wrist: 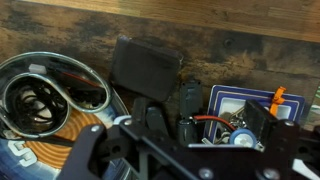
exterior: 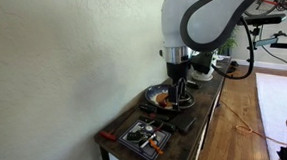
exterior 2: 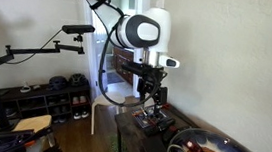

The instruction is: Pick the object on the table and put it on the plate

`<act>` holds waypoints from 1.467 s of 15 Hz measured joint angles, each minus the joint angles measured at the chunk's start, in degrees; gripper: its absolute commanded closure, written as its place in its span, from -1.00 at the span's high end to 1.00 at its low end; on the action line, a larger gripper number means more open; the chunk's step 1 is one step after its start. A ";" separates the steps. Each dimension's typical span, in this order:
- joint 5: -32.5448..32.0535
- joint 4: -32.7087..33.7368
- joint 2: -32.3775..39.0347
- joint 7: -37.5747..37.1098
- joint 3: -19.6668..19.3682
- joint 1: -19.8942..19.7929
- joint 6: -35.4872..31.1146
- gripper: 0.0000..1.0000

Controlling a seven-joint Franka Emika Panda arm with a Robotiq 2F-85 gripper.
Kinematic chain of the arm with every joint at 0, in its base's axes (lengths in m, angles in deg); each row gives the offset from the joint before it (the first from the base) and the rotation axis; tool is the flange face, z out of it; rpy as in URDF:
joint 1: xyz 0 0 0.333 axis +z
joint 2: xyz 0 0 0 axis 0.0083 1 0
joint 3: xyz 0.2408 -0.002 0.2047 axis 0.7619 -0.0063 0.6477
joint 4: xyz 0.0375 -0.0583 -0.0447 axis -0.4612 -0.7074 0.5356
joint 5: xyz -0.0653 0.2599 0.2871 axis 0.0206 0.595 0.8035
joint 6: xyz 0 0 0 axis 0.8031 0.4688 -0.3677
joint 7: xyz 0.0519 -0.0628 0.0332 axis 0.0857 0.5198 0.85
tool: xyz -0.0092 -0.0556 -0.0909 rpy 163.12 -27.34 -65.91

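Narrow wooden surface (wrist: pixel 250 52) along a pale wall, with the pincer (exterior: pixel 180 95) hanging low near the plate (wrist: pixel 92 133), probably to line up on the dark square pad (wrist: pixel 145 65) that lies flat between plate and tray (wrist: pixel 255 105); the pincer is released.

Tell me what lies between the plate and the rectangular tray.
A flat dark square object lies between the plate and the tray. The wrist view shows it most clearly.
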 measured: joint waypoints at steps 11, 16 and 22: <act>0.10 -0.03 6.15 -0.05 0.02 0.02 -8.69 1.00; 0.10 -0.01 10.50 -0.10 -0.03 0.04 -16.25 1.00; 0.28 0.21 14.41 -0.10 -0.08 0.04 -20.86 1.00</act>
